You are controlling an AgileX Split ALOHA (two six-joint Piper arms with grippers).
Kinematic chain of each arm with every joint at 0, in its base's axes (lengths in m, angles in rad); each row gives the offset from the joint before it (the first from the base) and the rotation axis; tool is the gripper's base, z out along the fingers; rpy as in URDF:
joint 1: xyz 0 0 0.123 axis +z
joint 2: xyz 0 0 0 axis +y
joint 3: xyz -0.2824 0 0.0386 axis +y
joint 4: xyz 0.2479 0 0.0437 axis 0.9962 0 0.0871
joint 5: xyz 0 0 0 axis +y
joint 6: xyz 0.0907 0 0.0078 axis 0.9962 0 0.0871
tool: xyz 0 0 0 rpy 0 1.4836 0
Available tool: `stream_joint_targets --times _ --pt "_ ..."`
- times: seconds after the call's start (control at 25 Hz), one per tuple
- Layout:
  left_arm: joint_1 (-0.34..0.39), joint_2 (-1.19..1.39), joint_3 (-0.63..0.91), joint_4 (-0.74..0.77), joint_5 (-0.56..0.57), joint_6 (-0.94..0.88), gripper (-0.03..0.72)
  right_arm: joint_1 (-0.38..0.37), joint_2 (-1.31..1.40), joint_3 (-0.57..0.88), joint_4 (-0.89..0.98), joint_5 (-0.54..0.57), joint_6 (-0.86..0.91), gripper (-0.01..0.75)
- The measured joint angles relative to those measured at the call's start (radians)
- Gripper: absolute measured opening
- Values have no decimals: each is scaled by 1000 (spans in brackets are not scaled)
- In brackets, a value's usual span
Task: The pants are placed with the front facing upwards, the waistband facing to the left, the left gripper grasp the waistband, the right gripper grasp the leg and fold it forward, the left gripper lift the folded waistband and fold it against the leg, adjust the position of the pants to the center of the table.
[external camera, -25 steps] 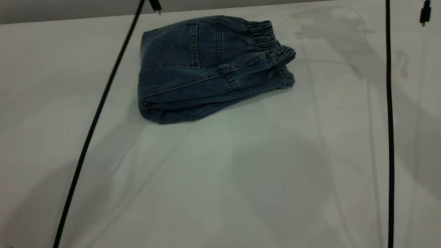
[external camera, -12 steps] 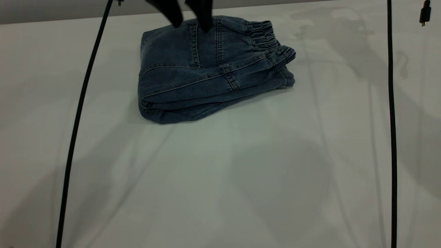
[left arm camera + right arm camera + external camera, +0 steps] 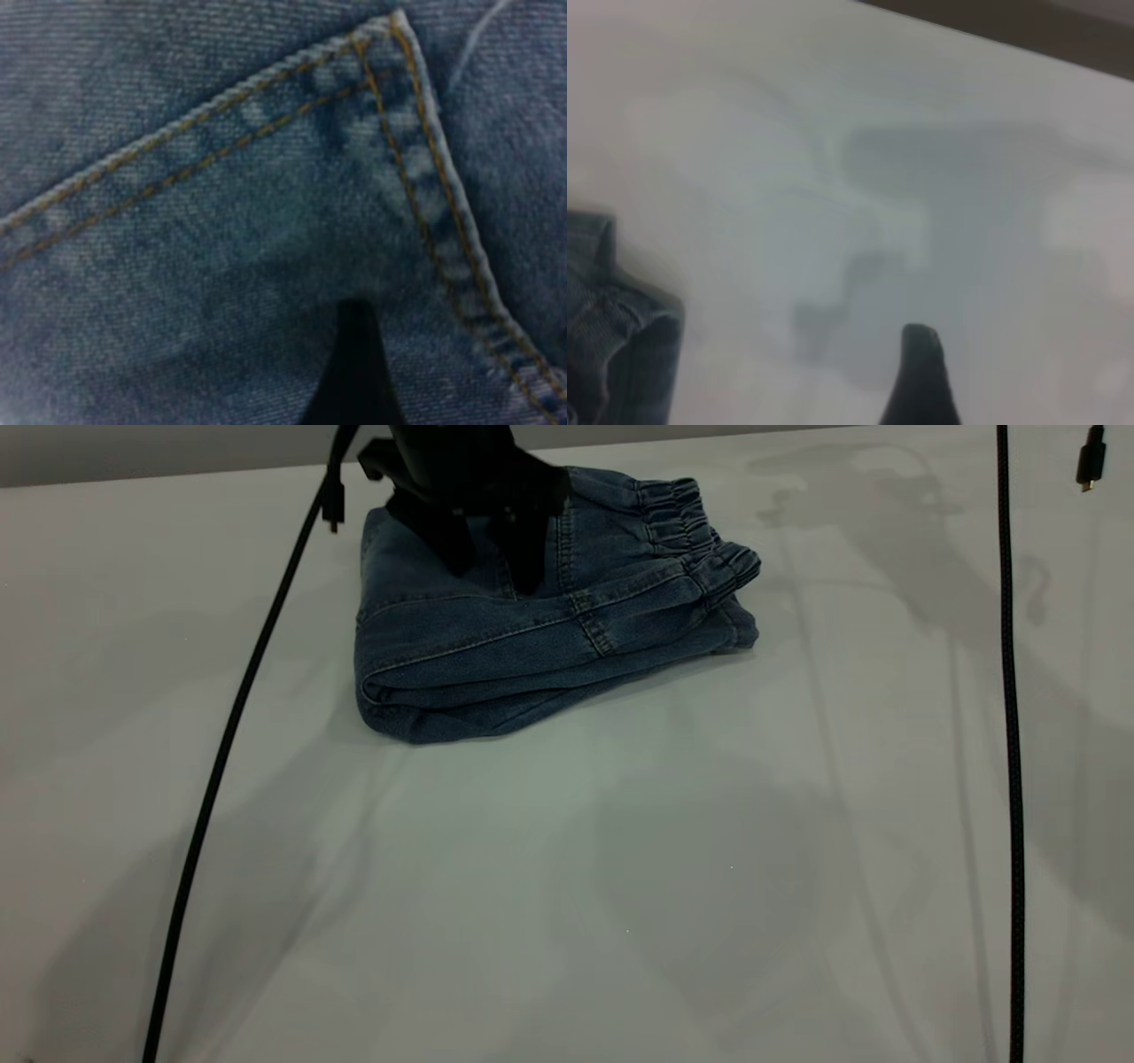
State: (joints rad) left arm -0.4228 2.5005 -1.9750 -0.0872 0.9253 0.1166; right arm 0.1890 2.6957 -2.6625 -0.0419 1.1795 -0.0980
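Note:
The pants lie folded into a thick blue denim bundle on the far part of the white table, left of centre. Their ruched waistband points to the right. My left gripper reaches down from the far edge, open, with both fingertips on the top layer near the back pocket seam. In the left wrist view denim and the pocket's stitched corner fill the picture. My right gripper hovers over bare table, with an edge of the pants off to one side.
A black cable hangs diagonally across the table's left side. Another black cable hangs straight down at the right, with a loose plug near the far right corner. Arm shadows fall on the near and right parts of the table.
My left gripper has come down from the far edge onto the top of the folded pants. The left cable has swung with it. The pants have not shifted.

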Motion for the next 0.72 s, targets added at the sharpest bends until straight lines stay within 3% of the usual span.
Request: stream_joint_targets --times 0.32,0.72 --pt "-7 32 -2 13 28 140 518 0 0 0 0 -7 0 459" --pt "-58 33 -2 8 138 439 518 0 0 0 -1 -24 -1 459"
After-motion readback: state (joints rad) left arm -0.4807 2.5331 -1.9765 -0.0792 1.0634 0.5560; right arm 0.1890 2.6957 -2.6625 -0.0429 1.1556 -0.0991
